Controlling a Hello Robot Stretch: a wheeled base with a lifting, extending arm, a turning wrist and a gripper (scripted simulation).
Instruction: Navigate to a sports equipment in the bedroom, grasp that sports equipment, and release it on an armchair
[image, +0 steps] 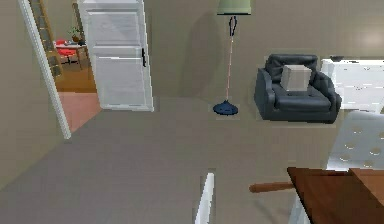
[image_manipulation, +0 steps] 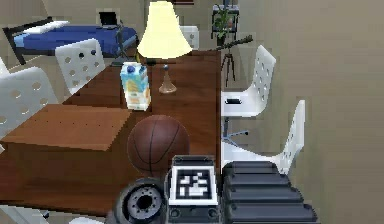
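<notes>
The arm (image_manipulation: 258, 192) shows as a dark ridged block lying along the bottom edge of the arm side view, right of the middle. One white square with black marks (image_manipulation: 193, 185) stands at its left. Left of that, at the lower middle, sits the tool's (image_manipulation: 143, 203) dark round body. Its far end cannot be made out, so its state cannot be told, nor whether it holds anything.

The ball (image_manipulation: 158, 143), brown-orange and round, is just above the marked square in the lower middle of the frame, with the wooden tabletop (image_manipulation: 80, 125) behind it. Whether it rests on the wood or hangs clear cannot be told.

Farther up the tabletop stand a blue and white carton (image_manipulation: 134, 85) and, just to its right, a table lamp (image_manipulation: 163, 35) with a pale yellow shade. White chairs (image_manipulation: 262, 80) line both sides. A blue bed (image_manipulation: 55, 35) fills the upper left corner.

In the forward view, the dark armchair (image: 268, 92) stands at the middle right, with a pale cube (image: 298, 76) on its seat. A floor lamp (image: 232, 60) with a blue base stands just left of it, and a white door (image: 118, 55) stands open at the upper left.
</notes>
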